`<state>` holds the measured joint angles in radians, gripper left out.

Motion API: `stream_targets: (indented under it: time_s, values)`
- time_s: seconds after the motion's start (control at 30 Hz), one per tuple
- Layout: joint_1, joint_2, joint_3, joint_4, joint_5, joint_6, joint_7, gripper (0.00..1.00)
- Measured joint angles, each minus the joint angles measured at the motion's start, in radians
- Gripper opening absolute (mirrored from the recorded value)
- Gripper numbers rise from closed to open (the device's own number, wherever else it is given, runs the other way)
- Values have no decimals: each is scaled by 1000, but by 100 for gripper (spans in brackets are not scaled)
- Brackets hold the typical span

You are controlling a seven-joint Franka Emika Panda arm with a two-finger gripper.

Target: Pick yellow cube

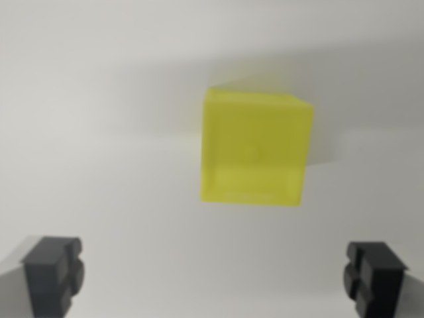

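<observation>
Cube (255, 149): yellow, translucent, single piece; sits on the surface in the upper middle of the wrist view, slightly toward the wrist view's right.
Cube faces: top face and one side face visible; edges run a little skewed to the frame, so the block stands slightly rotated relative to the camera.
Cube focus: soft blur over the whole block; fine surface detail cannot be made out.
Surface (99, 132): plain white, matte, evenly lit; a faint grey shadow lies behind and beside the cube.
Gripper (215, 278): spread wide, holding nothing.
Fingers: two dark pads, one (53, 273) at the lower corner on the wrist view's left, the other (375, 275) at the lower corner on the wrist view's right.
Finger-to-cube relation: both pads well apart from the cube; no contact.
Cube position against gripper: above the gap between the pads in the frame, nearer the pad on the wrist view's right than the other.
Gap between pads: bare white surface only.
</observation>
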<state>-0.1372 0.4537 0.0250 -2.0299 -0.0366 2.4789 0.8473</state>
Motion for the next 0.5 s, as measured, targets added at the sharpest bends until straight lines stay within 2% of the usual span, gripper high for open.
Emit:
stream_targets:
  time_s: [0.5]
  values:
    - [-19, 85, 0, 20, 5, 66, 3, 100]
